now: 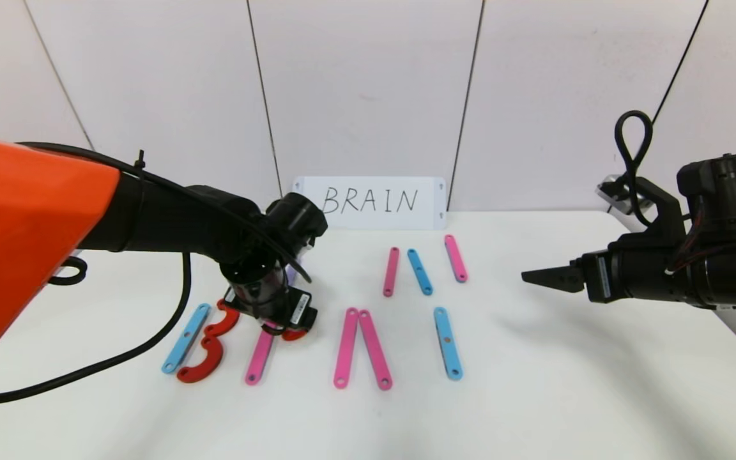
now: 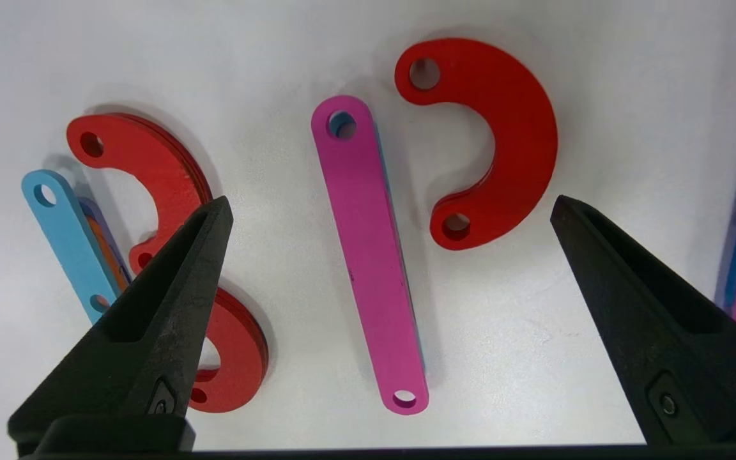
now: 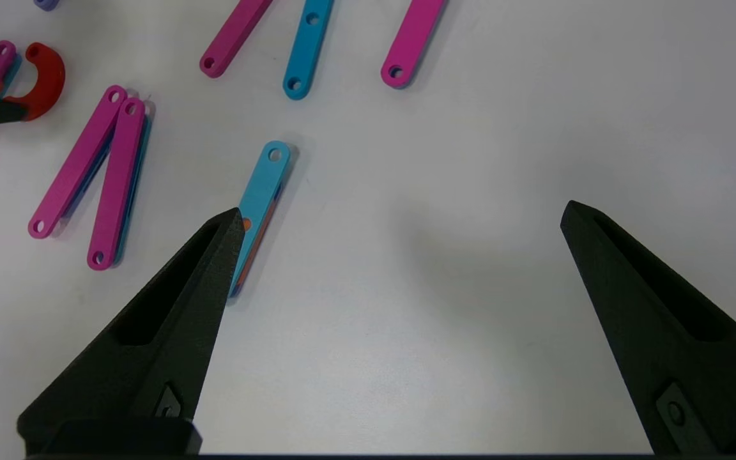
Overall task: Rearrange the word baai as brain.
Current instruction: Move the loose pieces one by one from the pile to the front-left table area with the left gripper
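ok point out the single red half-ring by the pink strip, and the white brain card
red half-ring (image 2: 521, 140), left wrist view, on the outer arc.
pink strip (image 2: 371, 255), left wrist view, mid-length.
white card (image 1: 371, 220), head view, below the lettering.

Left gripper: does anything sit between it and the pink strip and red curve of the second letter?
Nothing visible. The left gripper hovers open over the pink strip and red curve, with the B's blue strip and red curves just beside them.

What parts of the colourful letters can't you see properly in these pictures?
- Head view: the left gripper covers the top of the pink strip and most of the red curve beside it.
- Left wrist view: a black fingertip covers the middle of the B's red curves.
- Right wrist view: a fingertip hides the blue strip's lower end.
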